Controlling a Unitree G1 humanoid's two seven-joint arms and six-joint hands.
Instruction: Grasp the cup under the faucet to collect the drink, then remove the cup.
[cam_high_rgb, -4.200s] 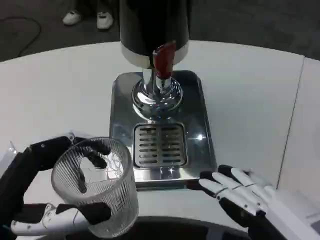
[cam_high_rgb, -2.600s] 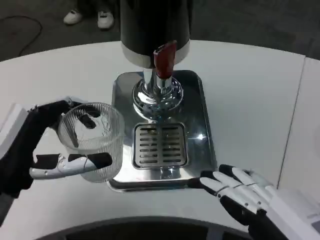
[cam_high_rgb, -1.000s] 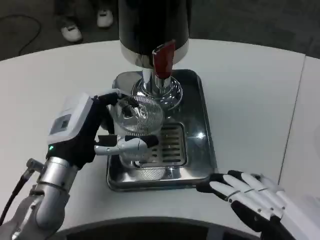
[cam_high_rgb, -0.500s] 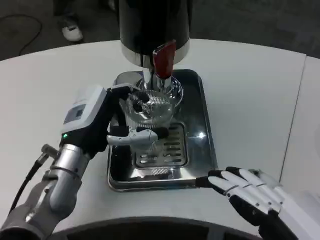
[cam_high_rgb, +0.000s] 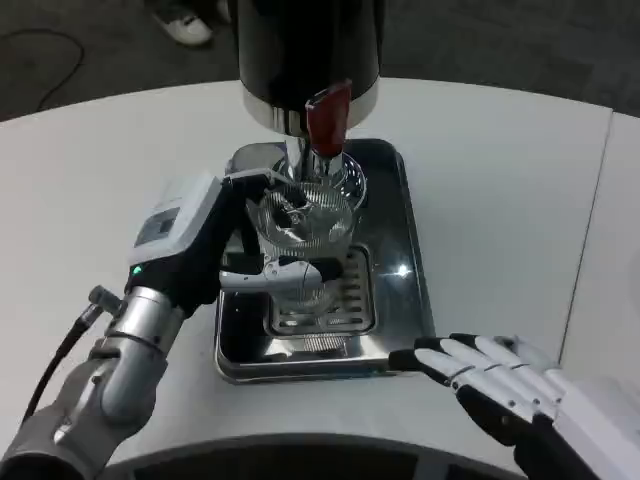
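Left arm (cam_high_rgb: 110, 375): silver forearm w/ a black cable alongside, reaching in from lower left up toward the tray.
Left hand (cam_high_rgb: 205, 250): white back facing up-left, small green light glowing near the wrist end. Fingers wrapping round the cup, one from the far side near the rim, one white-and-black finger (cam_high_rgb: 275, 275) crossing the near side of the glass. Gripping the cup.
Cup (cam_high_rgb: 302, 235): clear ribbed glass, standing roughly upright over the far part of the drain grate, mouth sitting right below the tap. Can't tell whether any drink is inside, or whether the base is touching the grate.
Tray (cam_high_rgb: 395, 215): shiny metal, rectangular w/ rounded corners, lying on the table under the dispenser; lights reflecting on its right side.
Grate (cam_high_rgb: 345, 305): slotted panel in the near half of the tray, partly hidden by cup and fingers.
Dispenser (cam_high_rgb: 305, 45): dark round body w/ a chrome band at the bottom, standing at the far end of the tray on a chrome foot.
Tap (cam_high_rgb: 328, 118): red lever at the front of the dispenser, pointing down toward the cup's mouth.
Table (cam_high_rgb: 500, 190): white, round-edged; a seam running down the right side.
Right hand (cam_high_rgb: 490, 385): held in the air at lower right by the tray's near right corner, fingers spread and straight, holding nothing; fingertips at the tray's rim in the image, contact unclear.
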